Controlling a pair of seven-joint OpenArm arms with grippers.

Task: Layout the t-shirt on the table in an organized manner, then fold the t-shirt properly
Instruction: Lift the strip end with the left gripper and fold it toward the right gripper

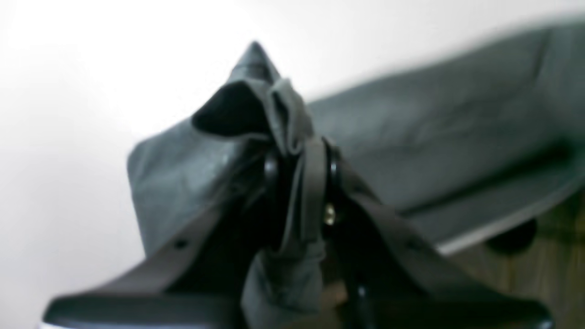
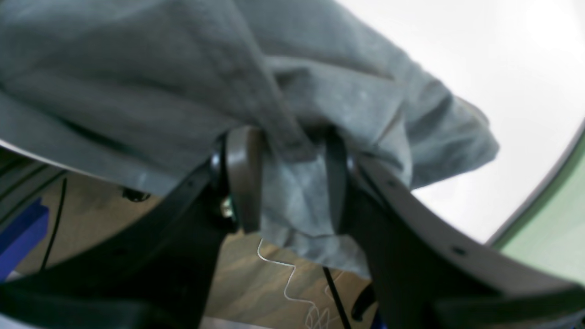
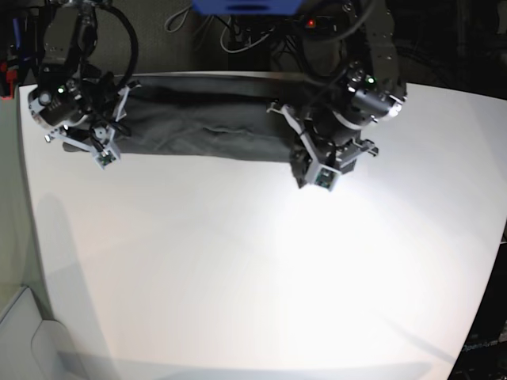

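Observation:
The dark grey t-shirt lies as a long wrinkled band along the far edge of the white table, stretched between my two arms. My left gripper is at the band's right end. In the left wrist view, that left gripper is shut on a bunched fold of the t-shirt. My right gripper is at the band's left end. In the right wrist view, the right gripper is part open around the t-shirt, which hangs below its fingers.
Behind the table's far edge are cables and a blue box. Wooden floor with a thin white cord shows under the cloth. A pale green surface borders the table.

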